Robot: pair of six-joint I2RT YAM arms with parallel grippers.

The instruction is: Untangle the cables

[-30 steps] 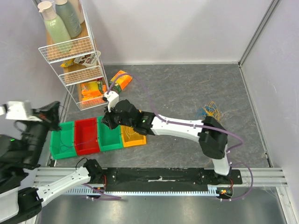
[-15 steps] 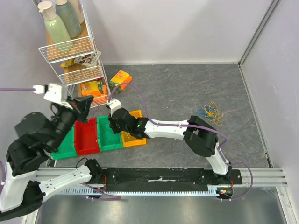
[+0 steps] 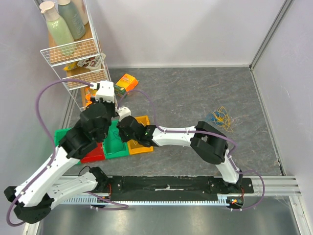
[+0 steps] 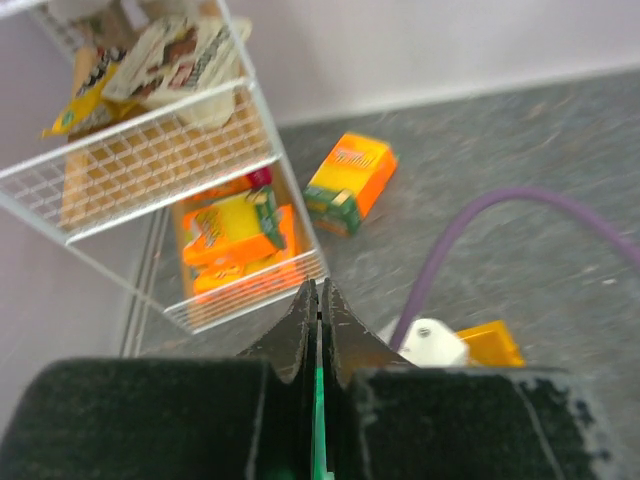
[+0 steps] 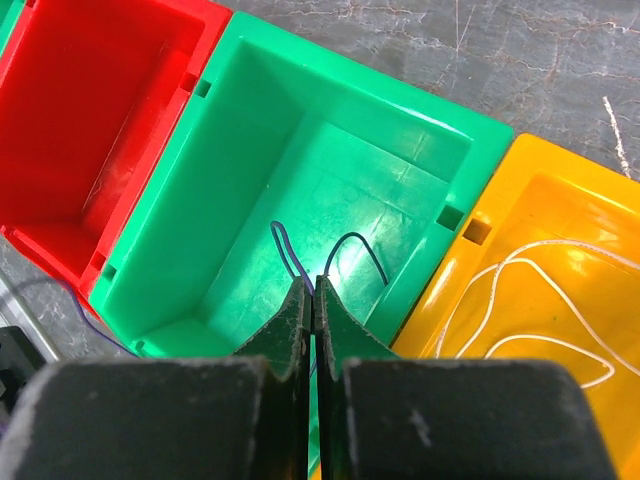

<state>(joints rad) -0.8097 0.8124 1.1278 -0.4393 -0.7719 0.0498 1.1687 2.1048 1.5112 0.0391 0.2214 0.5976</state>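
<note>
The cables (image 3: 219, 117), a small bunch of yellow, orange and blue wire loops, lie on the grey floor at the right, far from both grippers. My right gripper (image 5: 312, 285) is shut on a thin dark wire (image 5: 355, 250) whose loops hang into the green bin (image 5: 250, 130). In the top view it (image 3: 120, 132) sits over that bin, partly under the left arm. My left gripper (image 4: 318, 295) is shut with nothing visible in it, above the bins and facing the wire shelf (image 4: 150, 170).
A red bin (image 5: 90, 110) and a yellow bin (image 5: 560, 200) holding a pale wire (image 5: 520, 300) flank the green one. An orange box (image 3: 126, 83) lies beside the shelf (image 3: 73, 54). The right arm's purple hose (image 4: 470, 230) runs close to the left gripper.
The left arm has swung from the far left edge to over the bins, beside the right wrist. The right gripper has stayed over the green bin.
</note>
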